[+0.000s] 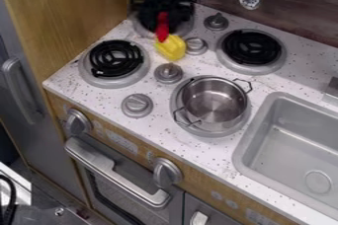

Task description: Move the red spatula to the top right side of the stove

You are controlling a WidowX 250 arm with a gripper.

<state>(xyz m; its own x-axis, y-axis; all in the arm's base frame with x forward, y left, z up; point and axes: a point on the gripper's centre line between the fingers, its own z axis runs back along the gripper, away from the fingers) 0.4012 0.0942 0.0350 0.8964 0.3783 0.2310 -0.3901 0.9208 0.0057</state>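
Gripper: the black gripper [161,17] is hanging over the back left corner of the bench [74,74]; whether it is released or clenched on the spatula cannot be told.
Red spatula: the red part [162,27] is showing right under the gripper, pointing toward the front edge, its lower end meeting a yellow piece [171,47] beside a small knob [196,46].
Weight and feel: it is probably going to handle as light, fairly stiff, smooth plastic, unlikely to break but apt to twist or slip.
Hold: the narrow red part is offering the likelier place for a firm pinch; the broad, rounded yellow piece is looking more slippery.
Join: red and yellow are seeming to form one tool, but the overlap is leaving that unsure.
Hidden: the gripper is covering the red part's upper end and much of the back left burner [146,30]; dark metal is merging with dark coil.
Cut off: the sink [241,146] is running past the view's right edge.
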